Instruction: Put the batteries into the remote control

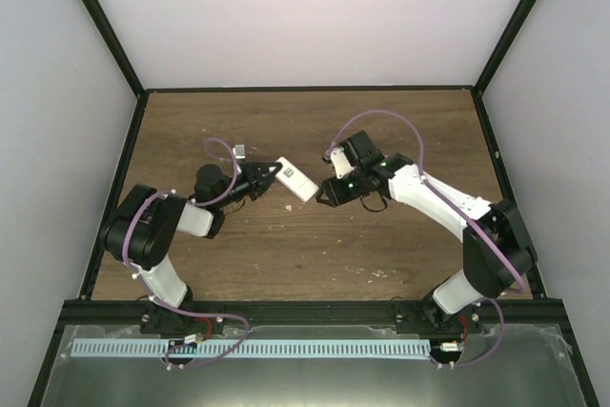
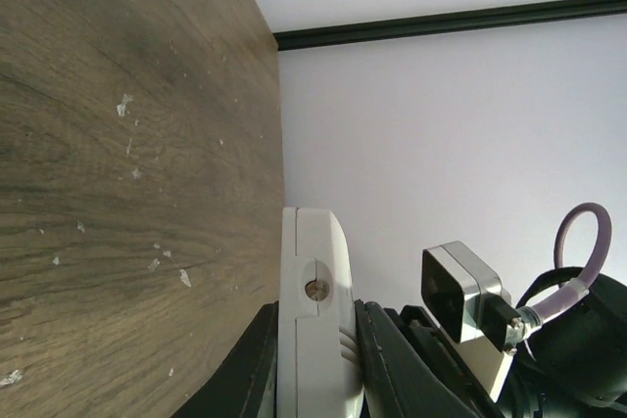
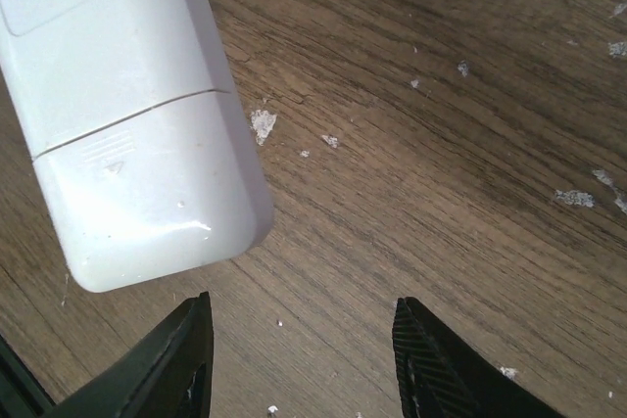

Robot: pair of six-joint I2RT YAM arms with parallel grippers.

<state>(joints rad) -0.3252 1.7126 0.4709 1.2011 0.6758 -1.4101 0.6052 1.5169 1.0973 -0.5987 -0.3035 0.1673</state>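
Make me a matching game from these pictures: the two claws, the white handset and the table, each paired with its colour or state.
Things:
1. left gripper
2. right gripper
3. remote control
4. table

States:
A. brown wood grain
B. open, nothing between the jaws
C. white, with a rounded end
D. shut on the remote control

Pairs: 1-D, 2-B, 3-C, 4-A

Lab cell: white walls (image 1: pixel 305 16), black frame (image 1: pixel 103 26).

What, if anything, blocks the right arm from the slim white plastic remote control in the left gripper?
Probably nothing: the right gripper hangs open near the remote control, whose facing end is free; the left gripper clamps the far end.
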